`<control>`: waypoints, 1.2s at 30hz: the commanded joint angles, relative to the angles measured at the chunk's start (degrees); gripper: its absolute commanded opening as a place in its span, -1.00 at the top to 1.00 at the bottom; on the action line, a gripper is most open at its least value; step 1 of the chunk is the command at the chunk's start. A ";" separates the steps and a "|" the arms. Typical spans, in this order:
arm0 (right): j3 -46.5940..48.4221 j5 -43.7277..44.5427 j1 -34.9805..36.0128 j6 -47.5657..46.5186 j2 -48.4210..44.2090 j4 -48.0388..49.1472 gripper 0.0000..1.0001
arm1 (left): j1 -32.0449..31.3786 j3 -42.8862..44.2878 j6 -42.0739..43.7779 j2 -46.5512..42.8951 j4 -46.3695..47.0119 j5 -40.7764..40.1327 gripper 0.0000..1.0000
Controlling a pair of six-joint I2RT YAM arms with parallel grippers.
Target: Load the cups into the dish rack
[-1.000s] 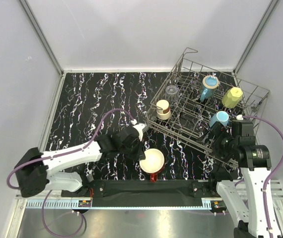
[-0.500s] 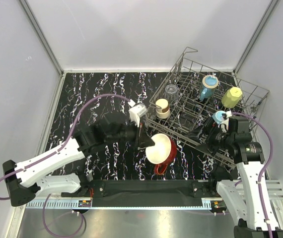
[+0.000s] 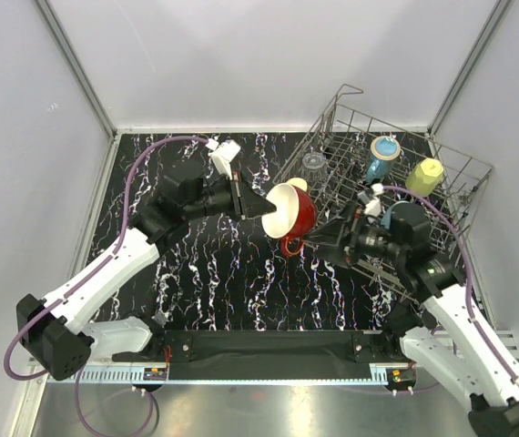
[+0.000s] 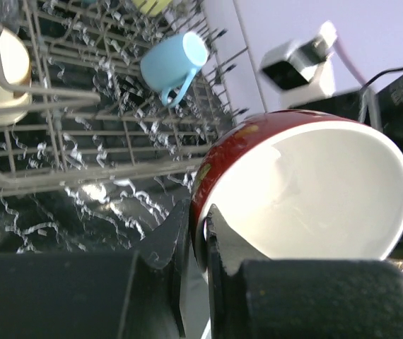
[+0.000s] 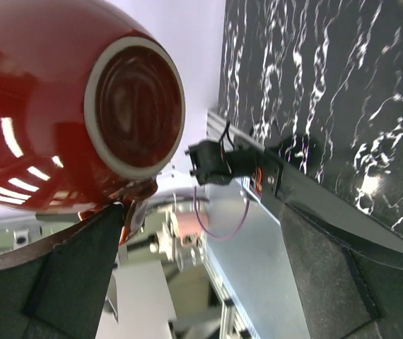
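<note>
Raised and swung to just beside the dish rack (image 3: 455,196), the red mug (image 3: 291,211) is gripped by its rim in the left gripper (image 3: 261,208), its base presented to the wide-spread right gripper (image 3: 328,241), seemingly for handover.

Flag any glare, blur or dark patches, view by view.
Top external: glare on the metal at the bottom edge, and the moving right arm is blurred. Left wrist: the left gripper is a dark, soft foreground; the red mug and light-blue cup read clearly. Right wrist: striped white glare on the mug's glaze; the right gripper shows as featureless dark shapes.
</note>
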 commanded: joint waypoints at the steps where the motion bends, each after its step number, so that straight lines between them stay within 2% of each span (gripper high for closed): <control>1: 2.37 9.29 5.87 1.74 2.45 7.87 -0.99 | 0.34 -1.84 -6.11 -1.85 16.60 9.37 1.00; 2: 1.94 9.64 6.58 2.53 2.45 10.14 -0.99 | 1.13 -2.64 -7.09 -2.20 20.18 9.72 1.00; 7: -0.70 7.98 7.20 5.60 3.59 19.81 -0.99 | 3.50 -5.37 -13.67 -2.21 25.66 11.04 1.00; 8: -1.40 7.37 7.55 6.57 4.90 24.09 -0.99 | 3.86 -6.15 -14.65 -2.20 27.76 11.22 1.00; 12: -0.27 8.23 11.23 5.88 8.16 27.56 -0.99 | 4.03 -8.35 -19.57 -2.55 32.69 10.35 1.00; 20: 0.00 11.22 13.79 7.98 9.48 36.34 -0.95 | 4.03 -11.69 -22.30 -3.34 37.26 10.08 1.00; 24: 0.26 13.50 13.97 8.51 7.90 34.34 -0.86 | 4.03 -12.58 -22.74 -4.57 37.80 9.11 1.00; 28: 1.93 16.85 13.97 6.14 4.39 23.72 -0.85 | 4.03 -11.79 -22.30 -5.63 35.61 8.59 1.00; 32: 1.76 16.86 13.97 7.28 1.23 22.99 -0.87 | 4.03 -11.35 -21.16 -7.30 33.05 7.18 1.00; 36: 1.58 14.57 14.49 9.12 2.71 25.97 -0.89 | 3.95 -11.96 -21.95 -7.39 33.66 6.74 1.00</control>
